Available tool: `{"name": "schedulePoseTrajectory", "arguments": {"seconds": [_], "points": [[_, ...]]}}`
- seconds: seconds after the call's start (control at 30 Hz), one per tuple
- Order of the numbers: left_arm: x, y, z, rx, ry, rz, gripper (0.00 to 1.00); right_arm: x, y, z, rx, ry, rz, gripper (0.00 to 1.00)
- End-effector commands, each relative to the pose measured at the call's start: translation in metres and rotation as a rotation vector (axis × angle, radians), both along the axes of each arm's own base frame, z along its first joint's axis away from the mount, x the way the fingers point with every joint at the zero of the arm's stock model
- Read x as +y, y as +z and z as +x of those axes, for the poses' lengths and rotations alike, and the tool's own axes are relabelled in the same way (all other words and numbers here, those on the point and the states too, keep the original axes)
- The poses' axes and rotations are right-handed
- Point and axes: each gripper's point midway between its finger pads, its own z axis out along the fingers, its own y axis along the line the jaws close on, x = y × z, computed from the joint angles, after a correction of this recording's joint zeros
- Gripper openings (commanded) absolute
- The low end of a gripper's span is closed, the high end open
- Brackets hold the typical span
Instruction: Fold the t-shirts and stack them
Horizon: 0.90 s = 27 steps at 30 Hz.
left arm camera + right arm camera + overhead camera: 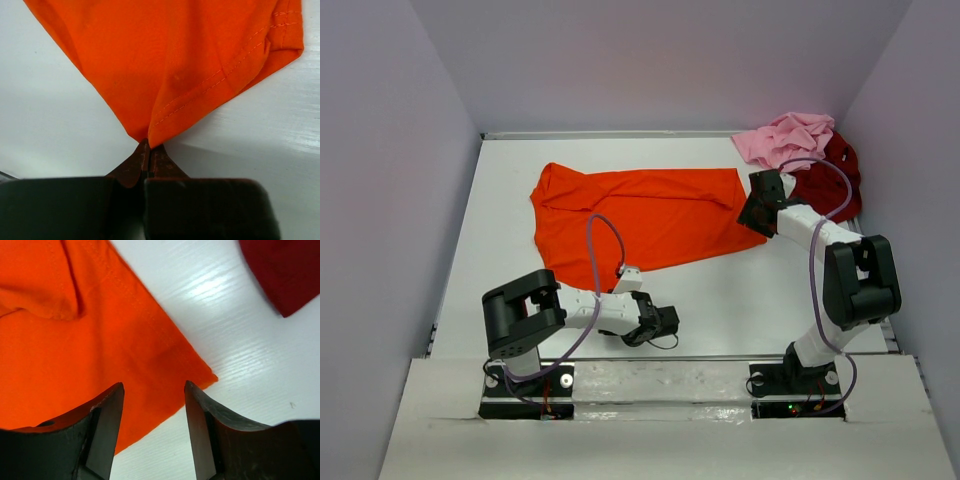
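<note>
Left gripper [148, 150] clamped on a corner of the orange t-shirt [640, 215]; right gripper [154, 390] spread about halfway above another corner.
The orange shirt lies spread in the middle of the white table [500, 250], its long axis running left to right. The right jaws hold nothing. The pink t-shirt [785, 135] sits crumpled in the far right corner, partly on the dark red t-shirt [832, 182].

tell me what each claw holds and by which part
Left claw pinches the orange t-shirt at its hemmed edge; right claw is open above a corner, holding nothing.
</note>
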Motion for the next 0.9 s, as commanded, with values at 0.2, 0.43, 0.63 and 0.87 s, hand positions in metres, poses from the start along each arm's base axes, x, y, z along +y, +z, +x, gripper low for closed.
{"name": "schedulePoseTrajectory", "arguments": {"seconds": [0.2, 0.43, 0.63, 0.87], "points": [[-0.008, 0.012, 0.007, -0.038, -0.049, -0.043, 0.0, -0.036, 0.039, -0.014, -0.054, -0.132, -0.115, 0.6], [-0.008, 0.015, 0.004, -0.04, -0.058, -0.054, 0.0, -0.027, 0.003, -0.021, 0.05, -0.112, -0.079, 0.59], [-0.008, 0.016, 0.004, -0.043, -0.056, -0.06, 0.0, -0.022, -0.017, -0.027, 0.11, -0.098, -0.061, 0.58], [-0.009, 0.015, 0.004, -0.042, -0.062, -0.05, 0.0, -0.017, -0.022, -0.037, 0.131, -0.092, -0.029, 0.57]]}}
